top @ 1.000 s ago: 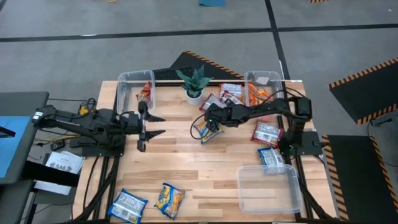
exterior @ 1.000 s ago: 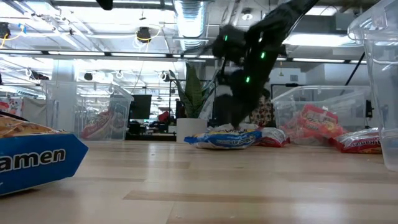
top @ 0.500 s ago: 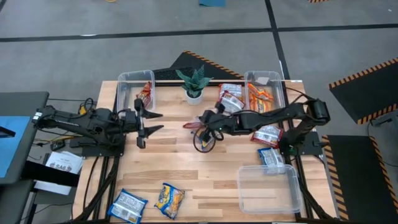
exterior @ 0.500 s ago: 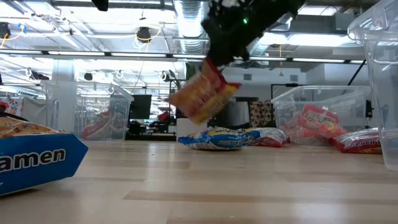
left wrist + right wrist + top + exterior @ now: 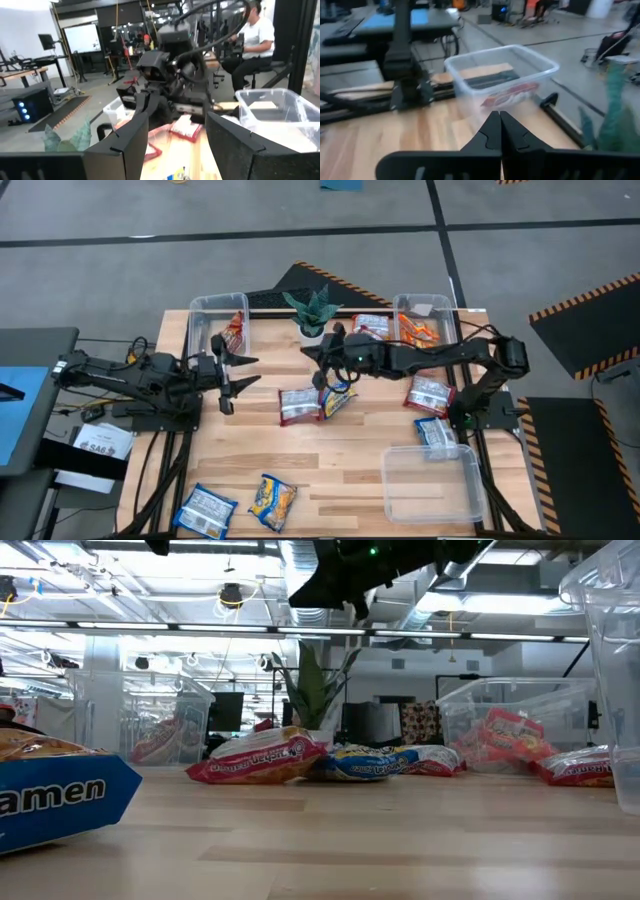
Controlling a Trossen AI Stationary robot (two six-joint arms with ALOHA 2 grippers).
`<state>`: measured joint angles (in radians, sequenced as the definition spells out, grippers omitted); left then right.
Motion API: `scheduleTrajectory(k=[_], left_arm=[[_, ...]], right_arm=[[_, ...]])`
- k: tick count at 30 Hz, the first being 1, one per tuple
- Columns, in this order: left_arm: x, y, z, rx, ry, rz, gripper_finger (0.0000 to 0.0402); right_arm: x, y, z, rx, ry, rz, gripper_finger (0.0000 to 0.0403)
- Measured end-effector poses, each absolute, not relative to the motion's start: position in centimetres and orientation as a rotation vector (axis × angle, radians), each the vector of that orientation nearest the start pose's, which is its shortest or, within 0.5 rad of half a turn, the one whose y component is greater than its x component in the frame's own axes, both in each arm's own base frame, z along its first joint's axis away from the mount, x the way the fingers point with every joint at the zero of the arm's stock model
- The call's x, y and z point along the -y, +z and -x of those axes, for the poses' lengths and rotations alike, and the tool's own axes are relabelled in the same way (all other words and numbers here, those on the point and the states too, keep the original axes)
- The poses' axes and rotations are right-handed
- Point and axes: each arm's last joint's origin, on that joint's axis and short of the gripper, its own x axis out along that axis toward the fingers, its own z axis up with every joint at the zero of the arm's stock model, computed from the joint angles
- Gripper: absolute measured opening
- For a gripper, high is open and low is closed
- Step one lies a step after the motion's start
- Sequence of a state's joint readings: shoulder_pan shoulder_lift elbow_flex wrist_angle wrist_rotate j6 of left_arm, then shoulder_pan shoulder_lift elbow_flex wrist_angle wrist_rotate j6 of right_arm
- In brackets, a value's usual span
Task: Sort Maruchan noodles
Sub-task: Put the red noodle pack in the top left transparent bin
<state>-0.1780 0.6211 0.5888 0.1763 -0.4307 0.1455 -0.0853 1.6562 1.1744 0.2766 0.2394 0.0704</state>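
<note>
A red-and-white noodle packet (image 5: 298, 405) lies flat on the table's middle; it also shows in the low view (image 5: 255, 757). A yellow-and-blue packet (image 5: 338, 398) lies right beside it, toward the table's right. My right gripper (image 5: 323, 367) hangs high above them, shut and empty; its shut fingertips show in the right wrist view (image 5: 499, 118). My left gripper (image 5: 247, 372) hovers left of the packets, open and empty, pointing toward the table's right; the left wrist view (image 5: 176, 122) shows its fingers wide apart.
A clear bin (image 5: 212, 320) at the far left holds a packet. A far right bin (image 5: 448, 308) holds orange packets, with red packets (image 5: 370, 330) beside it. A potted plant (image 5: 312, 315) stands at the far middle. Another bin (image 5: 400, 480) and loose packets (image 5: 205, 508) (image 5: 273, 500) (image 5: 430, 393) lie nearer.
My right gripper lifted the red-and-white packet from beside the yellow-and-blue one, carried it toward the table's left and let go. The packet has dropped and now lies flat on the table. The gripper has risen and drawn back toward the far edge.
</note>
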Motion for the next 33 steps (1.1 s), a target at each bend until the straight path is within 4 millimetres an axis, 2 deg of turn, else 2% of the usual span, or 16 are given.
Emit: scheduleTrajectory(k=[4, 8, 12, 15, 20, 25, 28, 33], left_arm=[[1.4, 32.2, -14.4, 0.112, 0.265, -0.103, 0.0187], [1.4, 32.2, -14.4, 0.111, 0.265, -0.103, 0.0187], [1.4, 32.2, -14.4, 0.114, 0.265, -0.101, 0.0187], [1.4, 32.2, -14.4, 0.116, 0.265, -0.099, 0.0187], [1.4, 32.2, -14.4, 0.112, 0.265, -0.1, 0.0187], [1.4, 32.1, -14.4, 0.099, 0.264, -0.103, 0.0187], [1.4, 32.0, -14.5, 0.097, 0.264, -0.099, 0.0187], [1.4, 32.0, -14.5, 0.094, 0.264, -0.099, 0.0187]], right_arm=[[3.4, 28.0, -38.0, -0.251, -0.23, -0.071, 0.0041], [2.3, 25.4, -39.0, -0.344, -0.084, -0.108, 0.0091], [0.9, 23.7, -40.8, -0.425, 0.056, -0.13, 0.0154], [-0.3, 22.3, -42.4, -0.559, 0.107, -0.041, 0.0209], [-1.1, 21.8, -44.6, -0.745, 0.118, 0.126, 0.0281], [-0.7, 21.4, -46.0, -0.867, 0.106, 0.206, 0.0305], [-0.1, 21.4, -45.7, -0.931, 0.108, 0.225, 0.0306], [0.5, 18.9, -45.4, -1.063, 0.107, 0.215, 0.0306]])
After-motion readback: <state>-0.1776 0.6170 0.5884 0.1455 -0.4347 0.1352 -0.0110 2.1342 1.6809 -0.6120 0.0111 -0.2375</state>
